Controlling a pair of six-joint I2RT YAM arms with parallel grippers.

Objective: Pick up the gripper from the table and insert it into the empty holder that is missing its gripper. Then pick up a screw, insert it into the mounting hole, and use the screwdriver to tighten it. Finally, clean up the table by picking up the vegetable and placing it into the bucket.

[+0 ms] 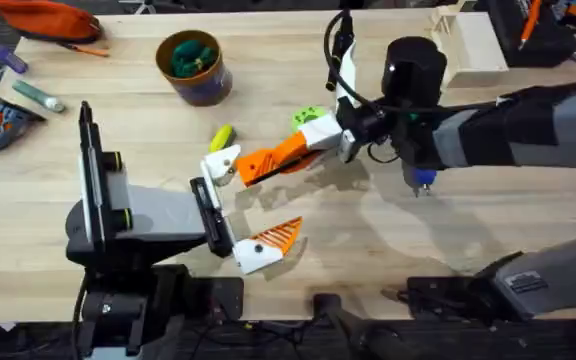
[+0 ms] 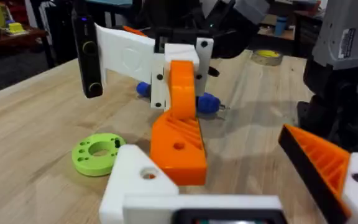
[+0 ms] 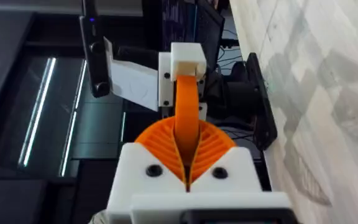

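R gripper [image 1: 286, 152] pinches orange gripper [image 1: 268, 160] between pressed fingers, seating it on empty holder [image 1: 220, 165]; L gripper [image 1: 243, 213] spread wide to receive

Bright even light, soft shadows

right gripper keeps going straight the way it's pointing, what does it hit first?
Most likely the empty holder on the left arm's tip: the right gripper, shut on the gripper, points at it, apparently almost touching. Depth is unclear.

table: light wood planks [image 1: 488, 230] | beyond: dark room, black furniture [image 2: 61, 31]
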